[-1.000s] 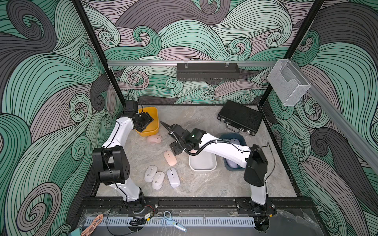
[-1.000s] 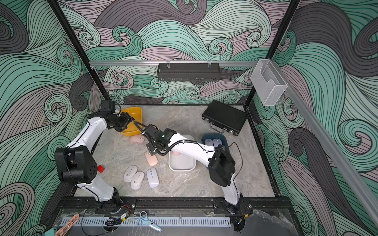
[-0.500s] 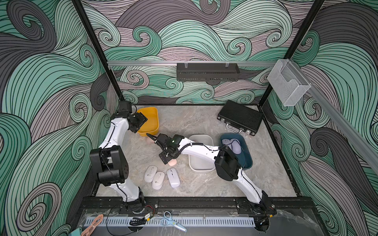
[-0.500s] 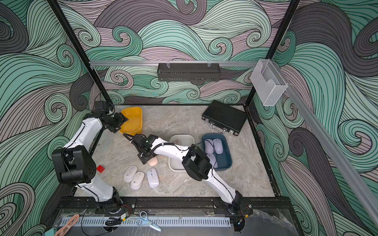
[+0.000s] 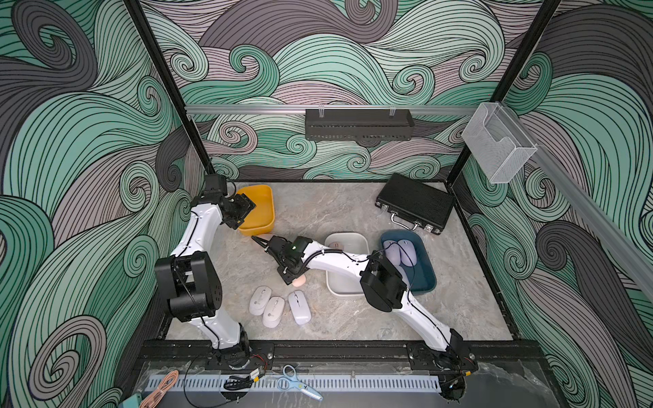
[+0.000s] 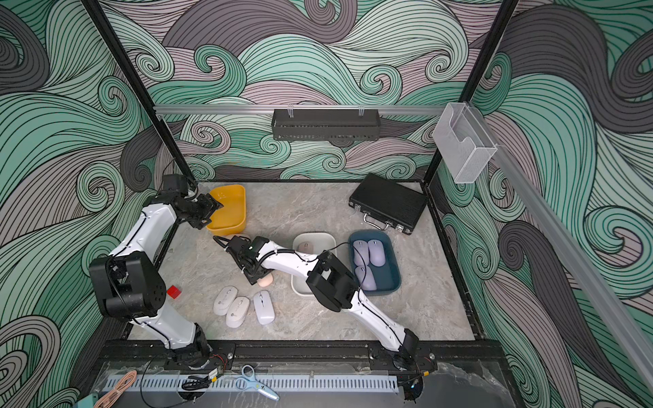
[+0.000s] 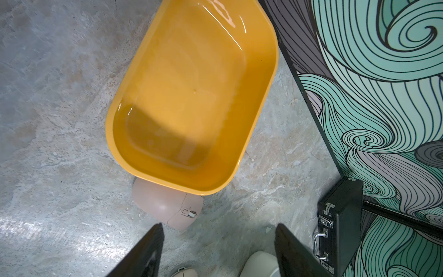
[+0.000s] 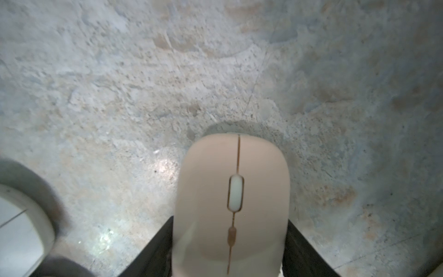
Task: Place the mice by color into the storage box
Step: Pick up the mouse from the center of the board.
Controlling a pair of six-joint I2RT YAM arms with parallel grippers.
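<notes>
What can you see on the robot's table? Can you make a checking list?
Surface: grey marbled tabletop.
Job's things: three lavender mice in blue bin; pink mouse in white bin; another pink mouse beside empty yellow bin; three off-white mice loose in a row.
Clutter: black case, red cube, scissors.
Grippers: left gripper jaws open; right gripper jaws closing on third pink mouse.
Cables: black cable along right arm; orange cable at the front.
Surroundings: wavy-patterned walls, black shelf, clear holder.

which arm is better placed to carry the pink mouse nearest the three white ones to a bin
Right: the right gripper is closing on that pink mouse, a finger against each side; the left gripper hangs open off by the yellow bin.
</notes>
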